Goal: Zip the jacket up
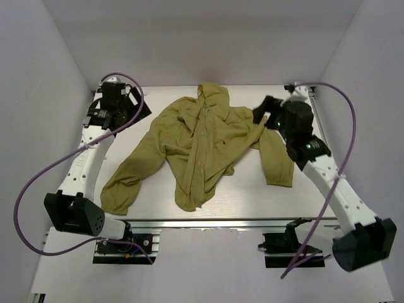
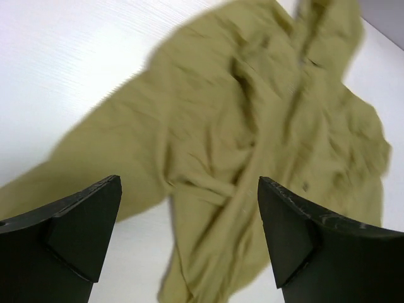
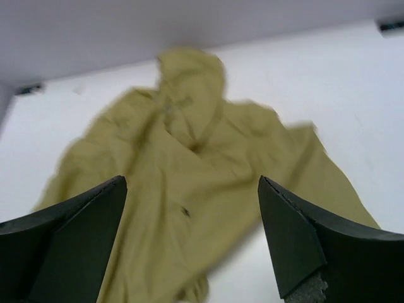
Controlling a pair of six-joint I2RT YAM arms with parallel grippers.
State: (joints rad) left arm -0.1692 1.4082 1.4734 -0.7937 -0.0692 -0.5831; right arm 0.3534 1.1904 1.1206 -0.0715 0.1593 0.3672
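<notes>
Looking down, I see the jacket [image 1: 202, 148] sprawled mid-frame on the tabletop [image 1: 252, 202], its front panels meeting along the centre; whether it is zipped I cannot confirm. Left pincer [image 2: 189, 189] and right pincer [image 3: 192, 183] both gape, holding nothing.

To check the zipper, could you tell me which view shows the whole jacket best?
The top external view: the jacket lies whole there, hood, sleeves and hem. Both wrist views show it blurred and only in part.
</notes>
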